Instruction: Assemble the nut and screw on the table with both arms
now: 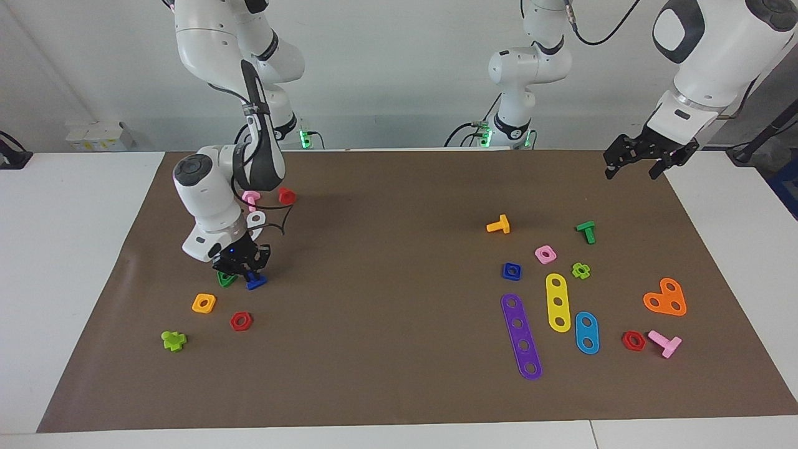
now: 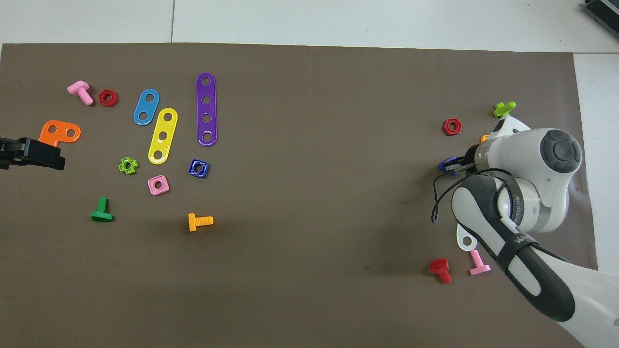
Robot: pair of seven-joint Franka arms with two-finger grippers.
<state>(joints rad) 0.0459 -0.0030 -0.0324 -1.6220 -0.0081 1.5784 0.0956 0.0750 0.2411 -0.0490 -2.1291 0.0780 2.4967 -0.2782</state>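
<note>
The blue screw point(image 1: 255, 282) lies on the brown mat point(image 1: 386, 249) toward the right arm's end of the table, beside a green triangular nut point(image 1: 225, 279). My right gripper point(image 1: 247, 273) is down at the screw, right over it. In the overhead view only a bit of the screw point(image 2: 447, 165) shows under the right arm. The blue square nut point(image 1: 511, 270) lies flat on the mat toward the left arm's end, and it also shows in the overhead view point(image 2: 198, 167). My left gripper point(image 1: 631, 173) waits open and empty, raised over the mat's edge at its own end.
Beside the blue nut lie a pink square nut point(image 1: 545, 254), an orange screw point(image 1: 499, 224), and purple point(image 1: 521, 337) and yellow point(image 1: 557, 302) strips. Near the right gripper lie an orange square nut point(image 1: 204, 303) and a red hex nut point(image 1: 240, 321).
</note>
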